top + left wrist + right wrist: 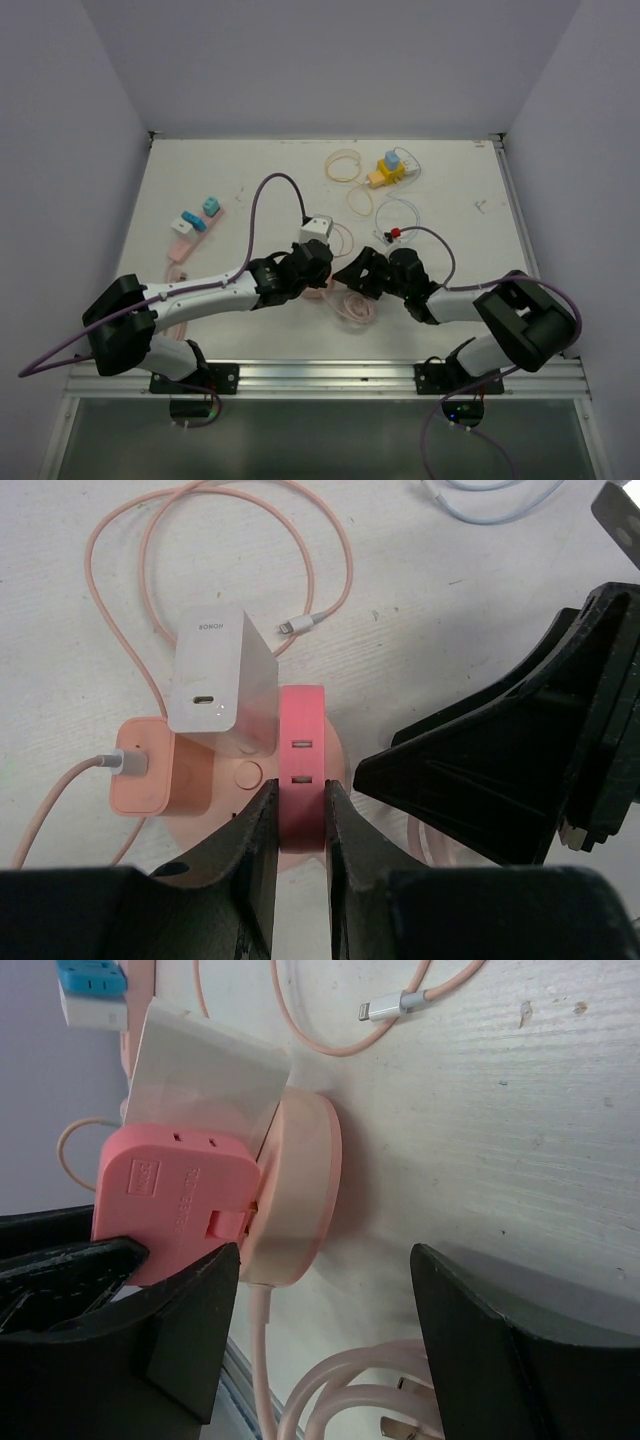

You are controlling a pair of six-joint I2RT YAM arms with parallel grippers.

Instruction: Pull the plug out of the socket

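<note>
Left wrist: left tool pinches the plug, seated in the socket; right tool gapes empty beside the socket (best clamped on it first). Pull straight, no twisting.

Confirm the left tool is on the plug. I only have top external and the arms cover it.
Observer: Yes. The left wrist view shows the left tool shut on the pink plug, pinching its two broad faces.
Operator: Plug out yet?
Observer: No. In the right wrist view it sits against the round socket, not yet pulled off.
Operator: Right tool doing anything?
Observer: The right tool is open, with the socket just beyond its tips. It holds nothing.
</note>
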